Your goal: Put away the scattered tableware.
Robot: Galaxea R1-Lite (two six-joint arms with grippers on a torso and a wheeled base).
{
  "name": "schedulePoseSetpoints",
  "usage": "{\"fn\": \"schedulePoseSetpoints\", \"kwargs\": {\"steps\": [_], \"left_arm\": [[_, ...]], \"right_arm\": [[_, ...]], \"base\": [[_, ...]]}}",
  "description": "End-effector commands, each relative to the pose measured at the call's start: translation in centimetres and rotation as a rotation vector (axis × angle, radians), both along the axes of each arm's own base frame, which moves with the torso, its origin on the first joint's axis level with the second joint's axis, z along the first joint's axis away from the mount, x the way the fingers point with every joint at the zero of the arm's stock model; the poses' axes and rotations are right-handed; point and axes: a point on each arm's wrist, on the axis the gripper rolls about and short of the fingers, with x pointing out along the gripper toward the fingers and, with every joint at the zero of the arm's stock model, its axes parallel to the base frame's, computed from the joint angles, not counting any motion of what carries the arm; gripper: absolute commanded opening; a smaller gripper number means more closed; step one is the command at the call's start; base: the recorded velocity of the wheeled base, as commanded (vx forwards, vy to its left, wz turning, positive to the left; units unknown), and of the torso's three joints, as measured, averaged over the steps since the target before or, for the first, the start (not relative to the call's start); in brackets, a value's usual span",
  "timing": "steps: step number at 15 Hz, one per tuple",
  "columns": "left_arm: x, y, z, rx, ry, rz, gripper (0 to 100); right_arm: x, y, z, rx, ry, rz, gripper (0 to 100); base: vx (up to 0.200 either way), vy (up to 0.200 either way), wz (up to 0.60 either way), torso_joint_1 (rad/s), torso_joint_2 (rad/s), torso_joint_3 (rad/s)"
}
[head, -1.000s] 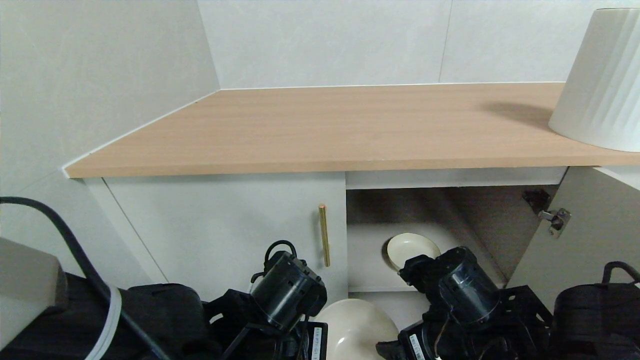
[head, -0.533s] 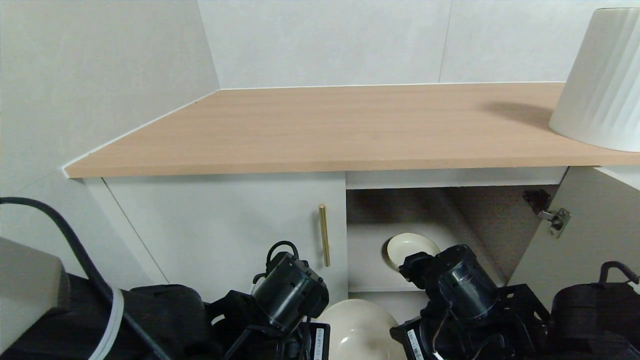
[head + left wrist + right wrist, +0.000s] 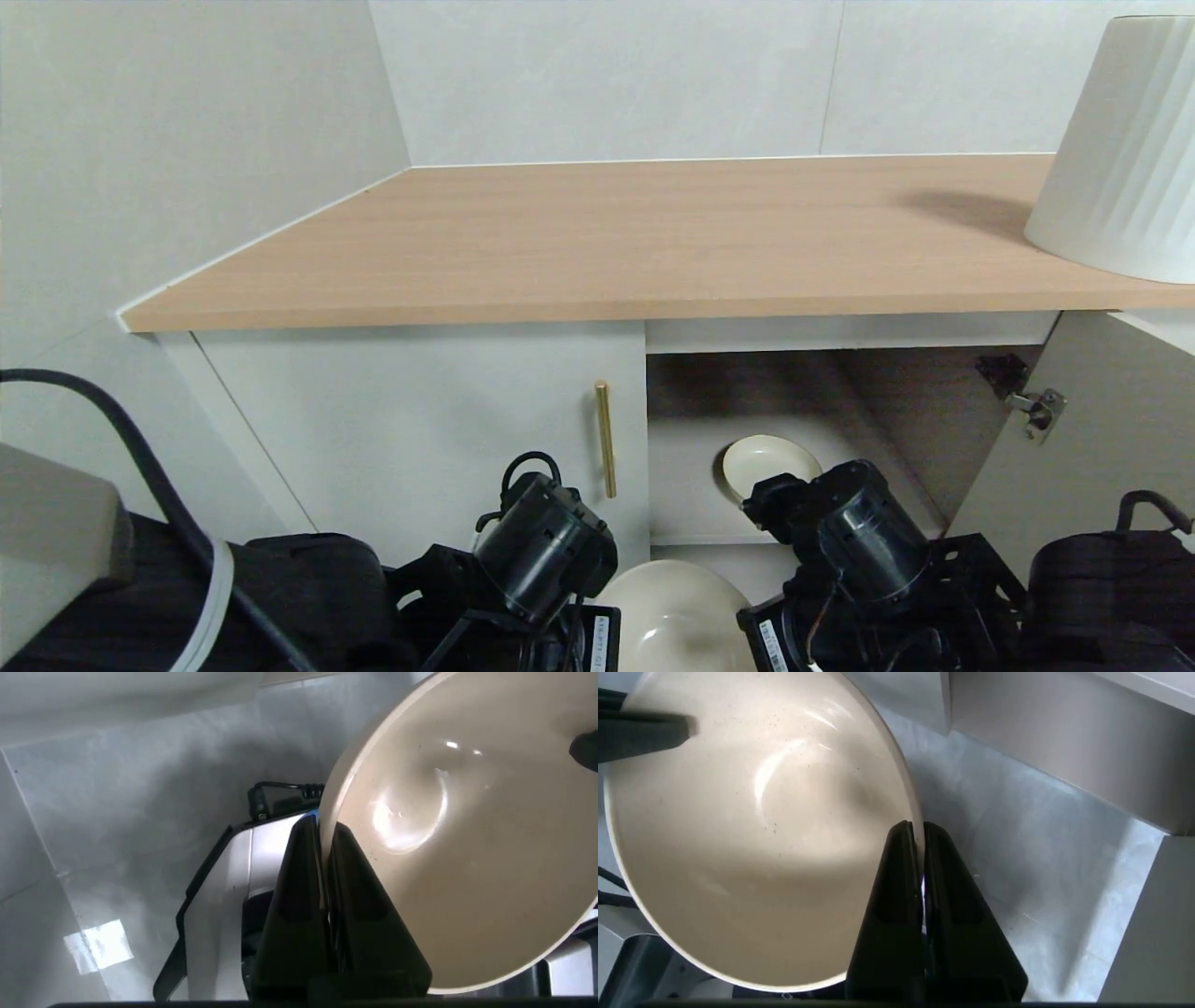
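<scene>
A large cream bowl (image 3: 674,616) hangs low in front of the cabinet, held between both arms. My left gripper (image 3: 322,849) is shut on the bowl's (image 3: 467,831) rim. On the opposite side, my right gripper (image 3: 922,845) is shut on the bowl's (image 3: 757,831) rim. In the right wrist view, one left fingertip (image 3: 645,730) shows at the bowl's far edge. A smaller cream dish (image 3: 770,464) lies on the floor of the open cabinet compartment (image 3: 691,504), just beyond the right wrist.
The cabinet's left door (image 3: 420,429) is closed and has a brass handle (image 3: 605,439). Its right door (image 3: 1083,439) is swung open on its hinge (image 3: 1032,409). A white lampshade (image 3: 1125,149) stands on the wooden countertop (image 3: 607,243) at the right.
The bowl and both wrists have drifted very slightly down and to the right. The left grip remains the same; the right gripper, open before, has closed on the bowl's rim.
</scene>
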Motion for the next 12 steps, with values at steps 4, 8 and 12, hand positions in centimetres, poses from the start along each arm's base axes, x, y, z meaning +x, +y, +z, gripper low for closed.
{"fn": "schedulePoseSetpoints", "kwargs": {"steps": [4, 8, 12], "left_arm": [[0.0, 0.0, 0.0, 0.005, -0.001, 0.003, 100], [0.0, 0.0, 0.0, 0.005, -0.001, 0.003, 100], [0.0, 0.0, 0.0, 0.005, -0.001, 0.001, 100]], "right_arm": [[0.0, 0.0, -0.1, -0.005, 0.003, -0.002, 0], [0.8, -0.7, -0.2, -0.012, 0.004, -0.034, 0], [4.0, -3.2, -1.2, -0.032, 0.022, -0.166, 0]], "base": [[0.000, 0.000, 0.00, 0.000, 0.00, 0.000], [0.000, 0.000, 0.00, 0.000, 0.00, 0.000], [0.000, 0.000, 0.00, 0.000, 0.00, 0.000]]}}
